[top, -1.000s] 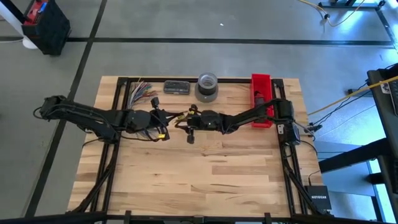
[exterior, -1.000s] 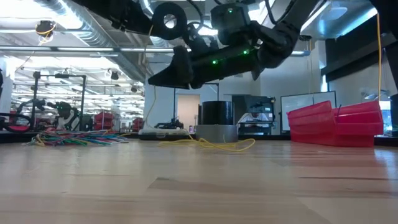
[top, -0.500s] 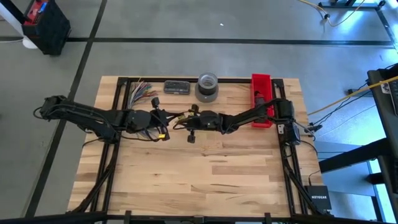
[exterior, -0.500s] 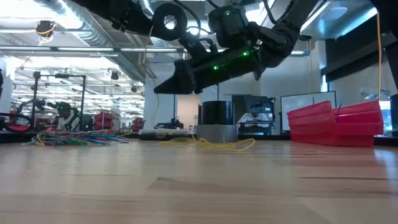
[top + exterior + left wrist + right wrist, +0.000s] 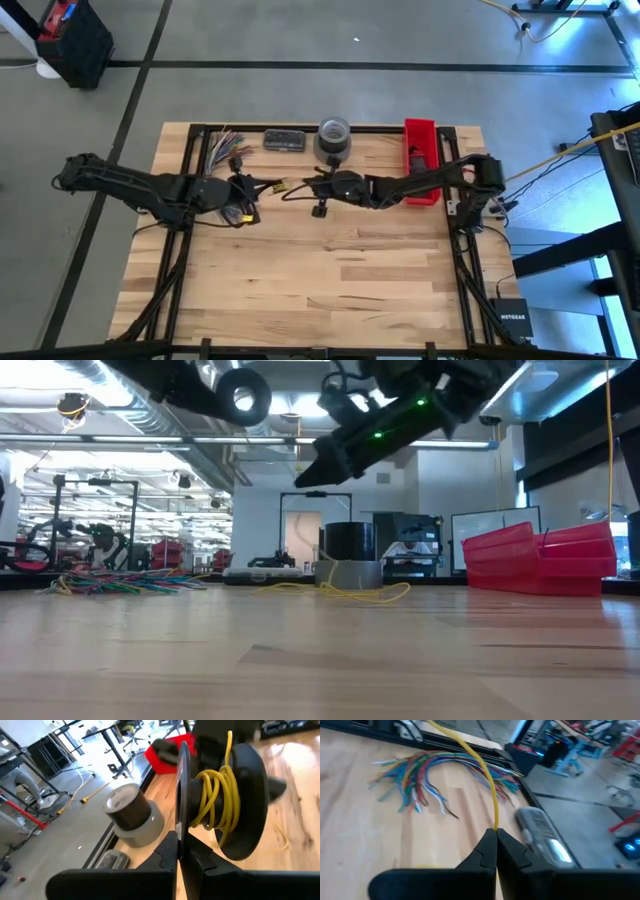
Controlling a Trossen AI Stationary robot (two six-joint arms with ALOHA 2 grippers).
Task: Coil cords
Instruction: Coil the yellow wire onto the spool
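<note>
Both hands pinch: left (image 5: 177, 851) a spool (image 5: 240, 805), right (image 5: 495, 845) yellow cord (image 5: 480, 765).

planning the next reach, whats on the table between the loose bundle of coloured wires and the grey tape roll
In the high view, a flat dark rectangular device lies between the coloured wires and the tape roll, along the table's far edge.

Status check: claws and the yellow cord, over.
Left claw shut on black spool, thin yellow cord coiled round it. Right claw pinching cord's free end. Nothing in the way.
</note>
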